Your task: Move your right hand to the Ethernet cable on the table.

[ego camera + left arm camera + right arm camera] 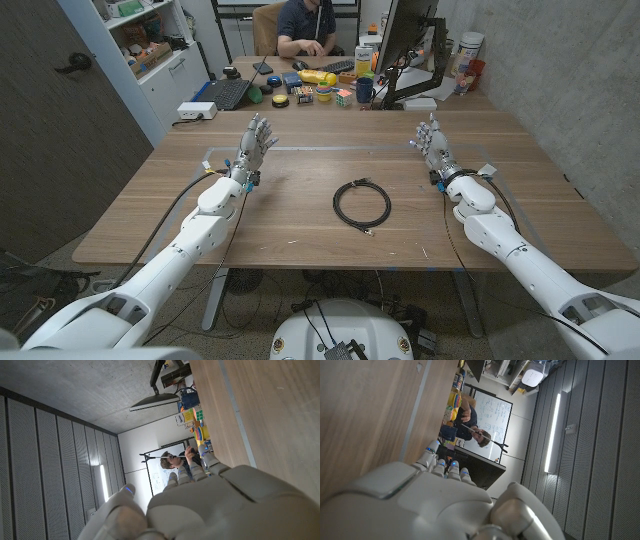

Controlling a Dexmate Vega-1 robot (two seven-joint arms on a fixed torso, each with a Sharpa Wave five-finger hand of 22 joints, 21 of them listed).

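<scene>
— The right hand [434, 146] stands raised above the right side of the wooden table [300, 225], fingers apart and pointing away from the robot, holding nothing. Where is the cable?

— The Ethernet cable [361, 204] lies on the table's middle, well apart from that hand, toward the robot's left of it and nearer the robot. It is thin and black, wound into a round loop, with a short end sticking out at its far side and another at its near side.

— And the left hand [254, 141]?

— Also raised and spread, holding nothing, on the cable's other side, well apart from it.

— Materials?

— Both hands are smooth, pale grey plastic shells with rounded segments; the table is brown wood with long grain. At its far end sit a black monitor [405, 40], a keyboard [222, 93] and bright small items, and a seated person [305, 25] beyond.
</scene>
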